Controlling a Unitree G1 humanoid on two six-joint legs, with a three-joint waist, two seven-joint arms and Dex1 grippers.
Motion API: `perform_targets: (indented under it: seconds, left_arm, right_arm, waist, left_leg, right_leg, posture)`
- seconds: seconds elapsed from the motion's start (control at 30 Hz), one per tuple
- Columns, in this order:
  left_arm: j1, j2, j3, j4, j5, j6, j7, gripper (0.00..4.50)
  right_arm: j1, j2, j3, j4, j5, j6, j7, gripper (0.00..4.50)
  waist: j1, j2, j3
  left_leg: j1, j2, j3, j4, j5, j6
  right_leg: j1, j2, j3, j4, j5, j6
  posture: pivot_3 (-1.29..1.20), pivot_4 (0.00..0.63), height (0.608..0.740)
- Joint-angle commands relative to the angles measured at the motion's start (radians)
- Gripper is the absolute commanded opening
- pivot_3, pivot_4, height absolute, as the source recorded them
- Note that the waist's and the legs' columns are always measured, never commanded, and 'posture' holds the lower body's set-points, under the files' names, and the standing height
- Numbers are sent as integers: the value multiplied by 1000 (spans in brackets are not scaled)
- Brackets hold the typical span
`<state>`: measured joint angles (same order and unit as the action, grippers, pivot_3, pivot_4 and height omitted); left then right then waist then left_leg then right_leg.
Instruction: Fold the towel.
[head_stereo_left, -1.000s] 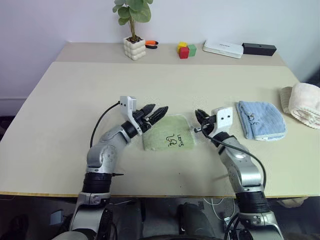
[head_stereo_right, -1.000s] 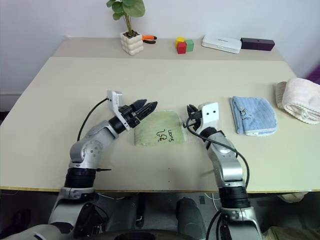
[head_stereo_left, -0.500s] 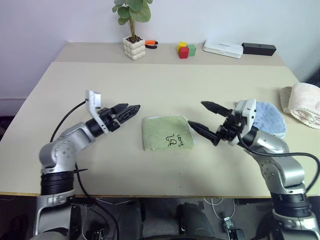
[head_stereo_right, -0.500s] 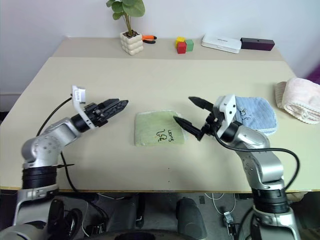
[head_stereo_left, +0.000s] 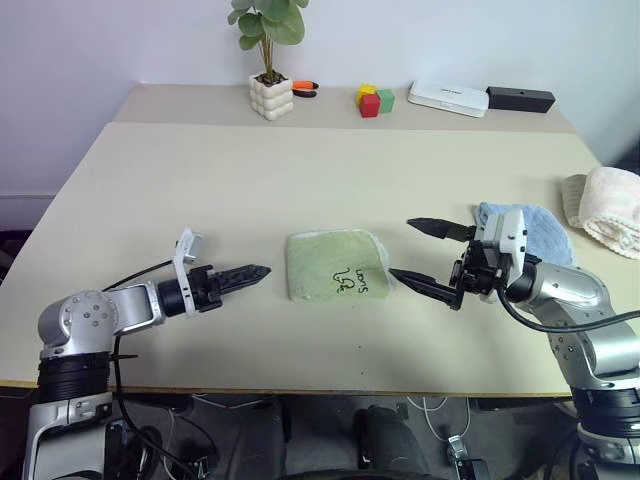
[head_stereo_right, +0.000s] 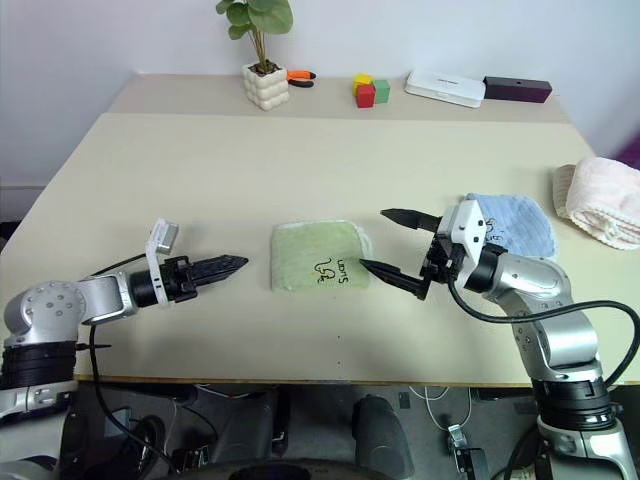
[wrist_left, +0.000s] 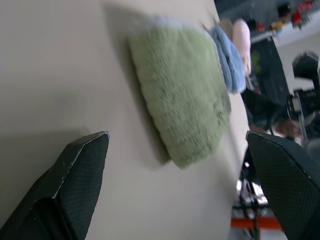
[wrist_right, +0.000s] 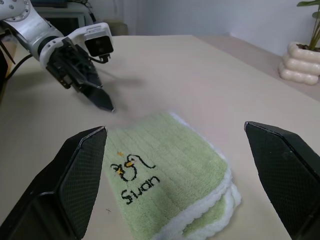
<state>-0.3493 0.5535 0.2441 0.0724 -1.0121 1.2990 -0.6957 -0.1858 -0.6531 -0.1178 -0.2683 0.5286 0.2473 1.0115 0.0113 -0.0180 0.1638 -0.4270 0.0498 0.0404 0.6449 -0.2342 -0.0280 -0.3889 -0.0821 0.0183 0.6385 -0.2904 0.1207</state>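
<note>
One folded green towel (head_stereo_left: 334, 265) lies mid-frame on the tabletop (head_stereo_left: 300, 170) between two wide-open, empty claws, left claw (head_stereo_left: 247, 273) and right claw (head_stereo_left: 425, 257).

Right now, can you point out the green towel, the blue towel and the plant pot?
green towel (head_stereo_left: 335, 264), left eye view, on the middle of its folded top.
blue towel (head_stereo_left: 549, 228), left eye view, on the visible part behind the right gripper.
plant pot (head_stereo_left: 271, 97), left eye view, on its white front.
</note>
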Motion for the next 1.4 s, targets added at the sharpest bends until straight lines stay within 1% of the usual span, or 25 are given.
perform_targets:
  seconds: [0.03,0.17,0.23,0.33,0.4,0.53,0.6,0.67,0.7,0.77,0.83,0.93,0.97,1.03,1.17,1.33,1.4]
  left_arm:
    - [-21,-26,-23,27,9,19,3,4500]
    - [-47,-76,-29,65,6,34,6,4500]
    - [-58,-130,-41,94,15,39,30,4500]
    - [-64,-172,-54,107,32,33,44,4500]
    - [-80,-207,-42,147,39,43,70,4500]
    - [-99,-242,-65,195,77,26,77,4500]
    - [-129,-269,-56,240,83,27,92,4500]
    - [-151,-286,-56,260,83,35,89,3970]
    - [-158,-291,-57,264,86,38,88,3632]
    - [-172,-305,-54,282,95,47,93,2681]
    - [-180,-315,-56,284,100,59,92,1592]
    - [-184,-315,-59,280,107,77,90,168]
    - [-185,-315,-58,279,111,78,91,39]
    - [-193,-318,-44,292,120,74,99,39]
    - [-204,-328,-18,312,129,54,119,39]
    - [-216,-344,55,336,173,-102,197,39]
    - [-222,-334,90,347,176,-168,215,39]
  right_arm:
    - [3,3,-3,-24,-5,-18,-9,4486]
    - [13,2,-1,-30,-15,-18,-17,4486]
    - [20,4,2,-35,-21,-21,-26,4486]
    - [23,5,4,-42,-21,-19,-35,4486]
    - [25,7,6,-49,-22,-18,-40,4486]
    - [22,9,10,-50,-28,-18,-51,4486]
    - [20,11,11,-48,-30,-19,-53,4486]
    - [19,13,13,-46,-33,-21,-55,4500]
    - [18,13,14,-45,-33,-21,-56,4500]
    - [17,12,16,-43,-35,-22,-60,4500]
    - [17,12,16,-44,-37,-23,-64,4500]
    - [19,10,15,-46,-38,-23,-68,4500]
    - [20,10,14,-47,-39,-23,-69,4500]
    - [21,10,14,-49,-39,-22,-71,4500]
    - [19,11,15,-49,-40,-22,-74,4500]
    - [14,12,21,-40,-44,-25,-75,4500]
    - [12,10,19,-36,-44,-24,-75,4500]
  waist:
    - [1,0,0]
    - [2,0,0]
    - [2,1,0]
    - [2,1,0]
    - [3,1,-1]
    - [4,1,-1]
    - [6,2,-1]
    - [7,2,-2]
    - [6,2,-2]
    - [3,2,-2]
    - [5,3,-2]
    - [6,5,-3]
    - [6,6,-4]
    - [3,6,-4]
    - [4,7,-4]
    - [4,7,-4]
    - [0,7,-4]
  left_leg:
    - [0,0,0,0,0,0]
    - [0,0,0,1,0,0]
    - [0,0,0,1,0,0]
    - [0,0,0,1,0,0]
    - [0,-1,0,1,0,0]
    - [1,-1,-1,1,0,0]
    - [1,-1,-1,2,0,0]
    - [1,-2,-3,2,0,0]
    - [1,-2,-3,2,0,0]
    - [1,-3,-3,2,0,0]
    - [1,-3,-4,2,0,0]
    - [2,-3,-5,2,0,0]
    - [4,-3,-5,2,0,0]
    - [7,-3,-6,2,0,0]
    - [7,-3,-7,2,0,0]
    - [8,-3,-8,2,0,0]
    - [9,-3,-8,2,0,0]
  right_leg:
    - [0,0,0,0,0,0]
    - [1,0,0,0,0,0]
    - [0,0,0,0,0,0]
    - [1,0,0,0,0,0]
    - [1,0,0,0,0,0]
    - [2,0,0,0,0,0]
    - [3,0,0,0,0,0]
    - [5,0,0,-1,0,-1]
    - [6,0,-1,-2,0,-1]
    - [6,0,0,-3,0,-1]
    - [6,0,0,-3,0,0]
    - [9,0,-2,-4,0,-1]
    - [10,0,-2,-4,0,-1]
    - [14,0,-2,-5,-2,-3]
    - [15,0,-3,-6,-2,-4]
    - [17,0,-3,-6,-2,-4]
    - [17,0,-3,-6,-2,-4]
  posture:
    - [0,150,740]
    - [0,150,740]
    - [0,150,740]
    - [0,150,740]
    - [0,150,740]
    - [0,150,740]
    - [0,150,740]
    - [0,150,740]
    - [0,150,740]
    - [0,150,740]
    - [0,150,740]
    - [0,150,740]
    - [0,150,740]
    - [0,150,740]
    - [0,150,740]
    - [0,150,740]
    - [0,150,740]
